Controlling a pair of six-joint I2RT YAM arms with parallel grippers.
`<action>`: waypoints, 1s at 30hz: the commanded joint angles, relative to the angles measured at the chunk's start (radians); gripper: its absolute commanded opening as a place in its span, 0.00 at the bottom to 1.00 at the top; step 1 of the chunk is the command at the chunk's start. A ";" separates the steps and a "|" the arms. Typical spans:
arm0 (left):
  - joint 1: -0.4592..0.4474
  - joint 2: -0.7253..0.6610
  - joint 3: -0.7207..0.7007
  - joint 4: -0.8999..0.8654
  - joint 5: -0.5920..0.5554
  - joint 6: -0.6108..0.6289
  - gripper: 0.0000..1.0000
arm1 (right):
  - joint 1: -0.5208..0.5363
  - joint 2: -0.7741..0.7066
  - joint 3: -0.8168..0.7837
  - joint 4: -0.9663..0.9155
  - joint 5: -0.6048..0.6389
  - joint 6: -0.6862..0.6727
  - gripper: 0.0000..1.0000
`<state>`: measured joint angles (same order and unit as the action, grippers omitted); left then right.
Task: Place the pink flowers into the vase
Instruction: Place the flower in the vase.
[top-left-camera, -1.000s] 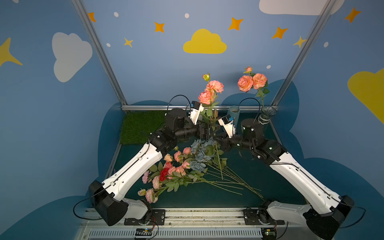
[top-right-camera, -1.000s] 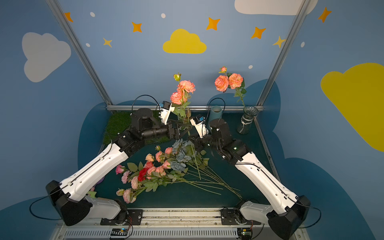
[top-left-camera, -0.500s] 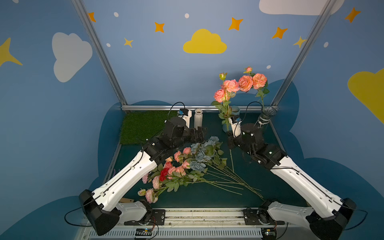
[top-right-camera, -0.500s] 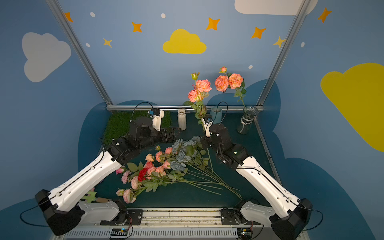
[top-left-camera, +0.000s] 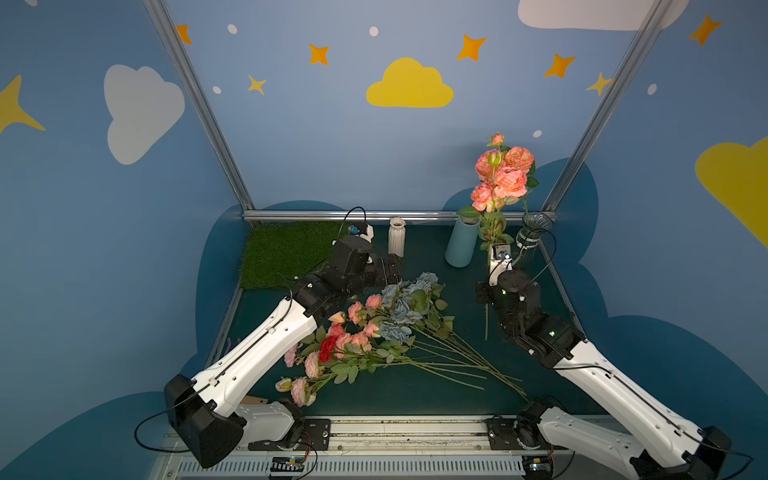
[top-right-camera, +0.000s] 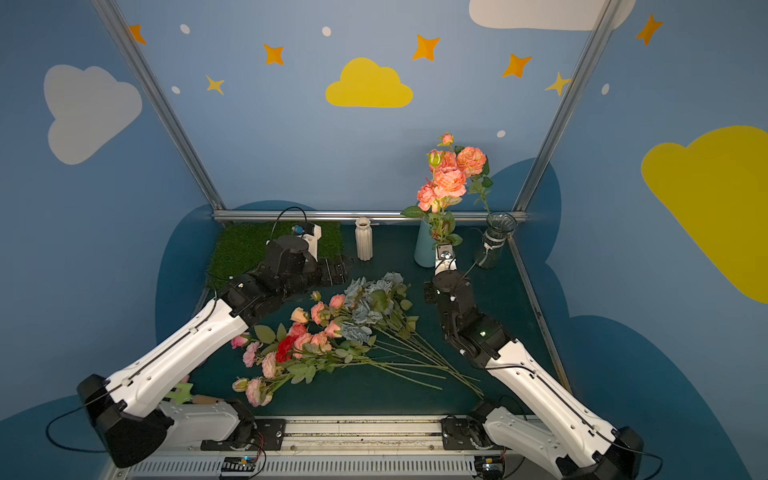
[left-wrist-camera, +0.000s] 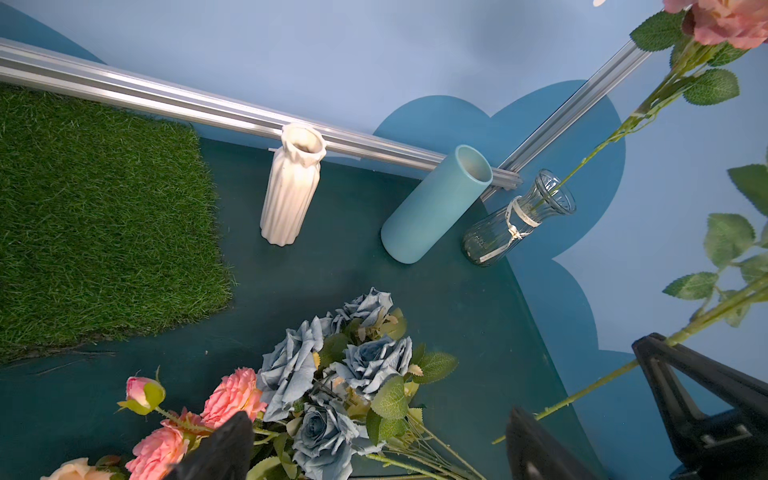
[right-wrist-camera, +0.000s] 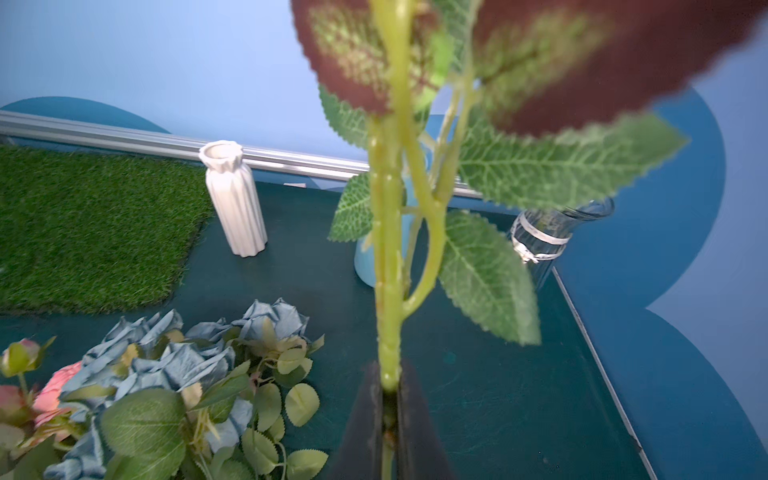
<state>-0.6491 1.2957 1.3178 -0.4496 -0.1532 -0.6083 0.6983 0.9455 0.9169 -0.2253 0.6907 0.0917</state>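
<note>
Handover done: the left gripper (top-left-camera: 394, 269) drew back, jaws apart — the right gripper (right-wrist-camera: 388, 386), clamped on the pink flowers (right-wrist-camera: 385, 266), carried them toward the vase (top-left-camera: 536, 224).

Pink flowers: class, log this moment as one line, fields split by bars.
right gripper: shut on pink stem, upright | left gripper: open, empty | glass vase: one pink spray in | table: pink flowers loose

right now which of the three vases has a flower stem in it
The clear glass vase: a pink flower stands in it. The white vase and blue vase are empty.
</note>
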 joint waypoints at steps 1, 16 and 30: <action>0.003 0.005 -0.006 -0.005 0.009 -0.001 0.95 | -0.013 -0.037 -0.012 0.088 0.099 -0.008 0.00; 0.023 -0.004 -0.045 0.005 0.017 0.005 0.95 | -0.197 -0.014 0.027 0.184 0.235 0.043 0.00; 0.051 0.019 -0.091 0.043 0.060 0.020 0.95 | -0.380 0.212 0.194 0.606 0.277 -0.089 0.00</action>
<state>-0.6086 1.2987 1.2392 -0.4355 -0.1192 -0.6048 0.3401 1.1305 1.0542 0.2138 0.9409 0.0517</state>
